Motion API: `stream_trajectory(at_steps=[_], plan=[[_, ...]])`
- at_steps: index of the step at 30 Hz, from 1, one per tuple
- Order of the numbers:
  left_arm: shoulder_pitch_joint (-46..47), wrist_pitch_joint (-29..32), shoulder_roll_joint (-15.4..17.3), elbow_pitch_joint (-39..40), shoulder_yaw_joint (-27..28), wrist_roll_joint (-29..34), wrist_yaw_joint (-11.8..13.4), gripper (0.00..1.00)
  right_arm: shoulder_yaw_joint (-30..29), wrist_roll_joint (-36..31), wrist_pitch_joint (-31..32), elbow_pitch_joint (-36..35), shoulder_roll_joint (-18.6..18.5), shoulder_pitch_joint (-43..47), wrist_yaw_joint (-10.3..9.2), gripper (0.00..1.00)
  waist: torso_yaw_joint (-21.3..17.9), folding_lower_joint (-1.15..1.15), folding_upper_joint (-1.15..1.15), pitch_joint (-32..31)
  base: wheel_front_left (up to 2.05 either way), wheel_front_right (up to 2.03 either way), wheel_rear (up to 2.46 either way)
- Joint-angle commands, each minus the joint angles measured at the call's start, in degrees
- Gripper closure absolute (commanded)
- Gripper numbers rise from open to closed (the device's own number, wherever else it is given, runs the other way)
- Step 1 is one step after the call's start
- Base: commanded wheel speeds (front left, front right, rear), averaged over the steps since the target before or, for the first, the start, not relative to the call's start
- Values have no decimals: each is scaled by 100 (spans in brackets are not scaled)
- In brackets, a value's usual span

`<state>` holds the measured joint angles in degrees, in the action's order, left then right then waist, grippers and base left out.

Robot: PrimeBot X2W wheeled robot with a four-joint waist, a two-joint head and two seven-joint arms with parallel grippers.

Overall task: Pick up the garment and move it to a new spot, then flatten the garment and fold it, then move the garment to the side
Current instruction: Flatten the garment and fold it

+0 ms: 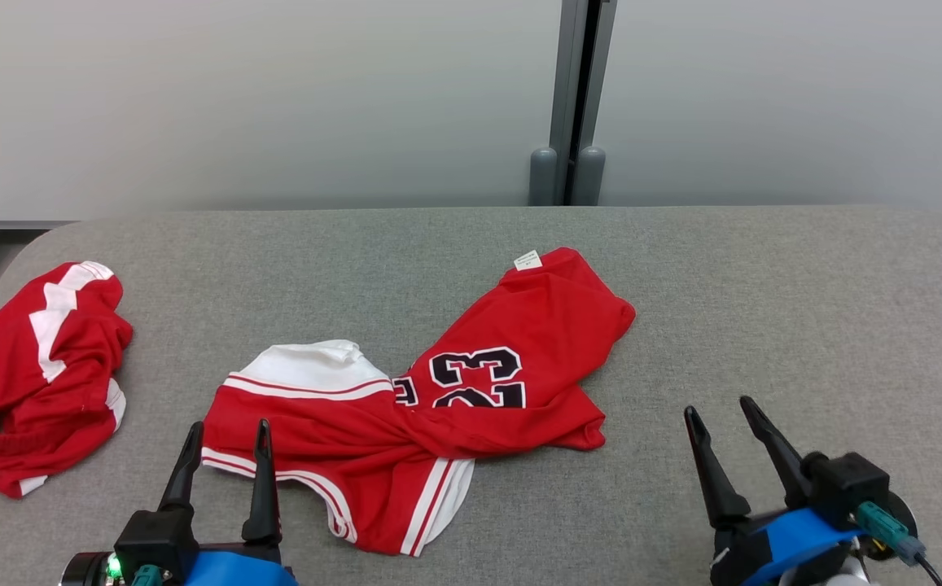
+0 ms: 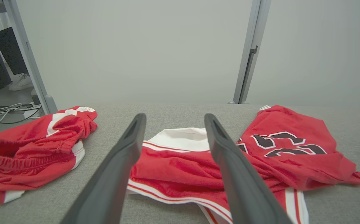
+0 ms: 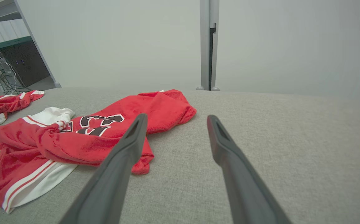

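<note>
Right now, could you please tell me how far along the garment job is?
Done: nothing certain; the jersey lies twisted and crumpled in the middle of the table, and whether it was already moved I cannot tell. In hand: nothing; the left claw is open at its near edge, the right claw open over bare table. Left: flatten, fold, move aside. The shorts lie bunched at the far left.
</note>
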<state>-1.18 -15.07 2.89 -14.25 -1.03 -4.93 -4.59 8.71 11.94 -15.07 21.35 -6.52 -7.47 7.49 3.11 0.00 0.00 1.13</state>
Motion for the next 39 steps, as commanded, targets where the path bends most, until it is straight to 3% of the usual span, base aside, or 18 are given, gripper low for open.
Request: stream_trajectory(at_steps=[1,9,21,39], plan=[[-49,-16,-1,23,-2,39,9,0,-128,-78,-15,-62,48,196,1,0,-3,0,0,-1,0,0,0],[-77,-16,-1,15,-7,50,27,0,-453,-294,-15,-242,256,684,1,0,-38,0,0,-45,0,0,0],[-3,-16,-1,-18,-38,50,13,0,-362,-373,-15,86,325,368,1,0,77,0,0,-35,0,0,0],[317,-16,-1,3,-318,-158,112,0,313,-350,-15,2211,178,-1029,1,0,587,0,0,311,0,0,0]])
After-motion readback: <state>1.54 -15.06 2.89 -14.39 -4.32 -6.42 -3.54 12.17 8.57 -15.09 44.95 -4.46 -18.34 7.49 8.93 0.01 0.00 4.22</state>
